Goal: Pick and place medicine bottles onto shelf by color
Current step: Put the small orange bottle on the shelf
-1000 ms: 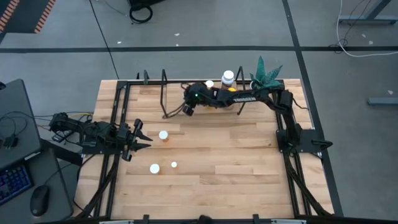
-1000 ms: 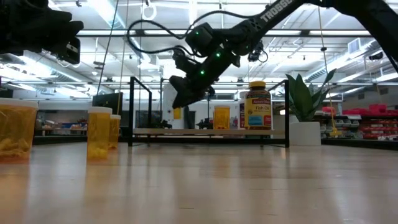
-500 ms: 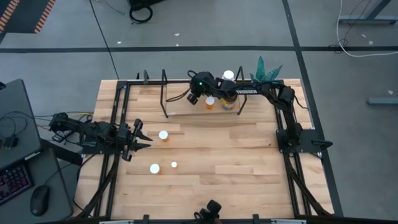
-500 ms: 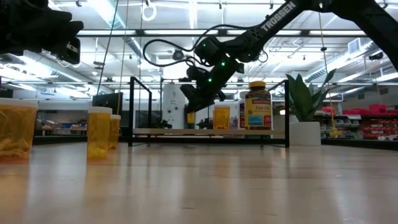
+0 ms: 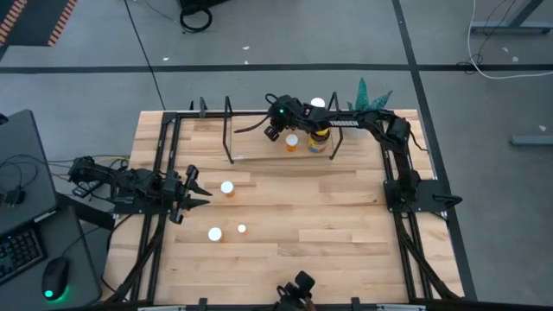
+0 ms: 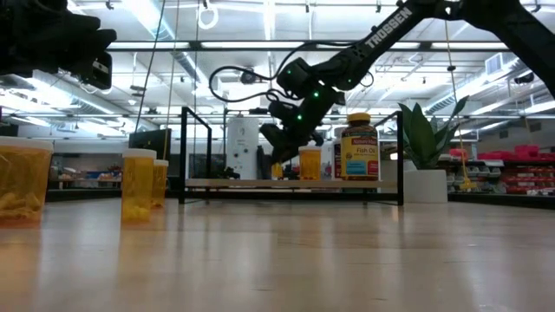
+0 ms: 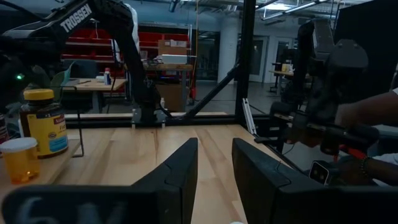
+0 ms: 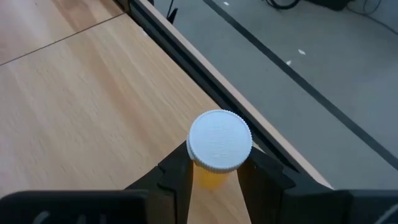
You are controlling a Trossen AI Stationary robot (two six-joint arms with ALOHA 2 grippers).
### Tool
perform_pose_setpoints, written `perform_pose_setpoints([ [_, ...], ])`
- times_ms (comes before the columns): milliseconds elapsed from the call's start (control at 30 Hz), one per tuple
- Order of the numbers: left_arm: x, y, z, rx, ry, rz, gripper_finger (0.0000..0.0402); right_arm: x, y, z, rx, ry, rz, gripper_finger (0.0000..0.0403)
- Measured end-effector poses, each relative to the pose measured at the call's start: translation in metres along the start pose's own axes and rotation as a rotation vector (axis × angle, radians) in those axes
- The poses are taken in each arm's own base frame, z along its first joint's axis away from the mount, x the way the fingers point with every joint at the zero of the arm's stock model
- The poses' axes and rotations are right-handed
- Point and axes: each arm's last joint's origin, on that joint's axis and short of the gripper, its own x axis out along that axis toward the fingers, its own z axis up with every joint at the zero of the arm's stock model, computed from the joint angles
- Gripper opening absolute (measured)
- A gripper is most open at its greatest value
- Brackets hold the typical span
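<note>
My right gripper [image 5: 275, 128] is shut on a tiny orange bottle with a white cap [image 8: 219, 140] over the shelf [image 5: 255, 149] near the table's far edge. On the shelf stand another orange bottle [image 5: 292, 142], the dark amber bottle with a yellow lid [image 5: 318, 138] and the white bottle [image 5: 317, 104]. Three orange bottles [image 5: 226, 187] [image 5: 214, 233] [image 5: 241, 229] stand on the tabletop at the left. My left gripper [image 5: 200, 187] is open and empty beside them. My right gripper pinches the orange bottle's body just under its white cap [image 8: 211, 177] between its two fingers [image 8: 176, 177], one on each side. The fingers come from above, slanting down. The bottle stands upright in the hold, cap up; its base is hidden by the cap.
A white pot with a green plant [image 5: 371, 102] stands at the shelf's right end. Black frame rails [image 5: 164, 155] run along the table's left and right sides. A person's hand [image 7: 367, 168] shows beyond the table, and part of a person [image 5: 295, 289] at the near edge.
My right gripper has carried the orange bottle from in front of the shelf's left part toward the table's far edge and right. It now hangs over the shelf board close to the bottles standing there. The fingers stay shut on the bottle.
</note>
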Motion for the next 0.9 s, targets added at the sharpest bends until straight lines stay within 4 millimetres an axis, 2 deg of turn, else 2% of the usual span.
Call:
perform_pose_setpoints([
  [700, 0.0, 0.0, -0.0001, 0.0, 0.0, 0.0, 0.0107, 0.0003, 0.0014, -0.0002, -0.052, 0.005, 0.094, 0.0125],
  [900, 0.0, 0.0, 0.0, 0.0, 0.0, 0.0, 0.0107, 0.0006, -0.0002, -0.0009, -0.051, 0.014, 0.091, 0.0141],
])
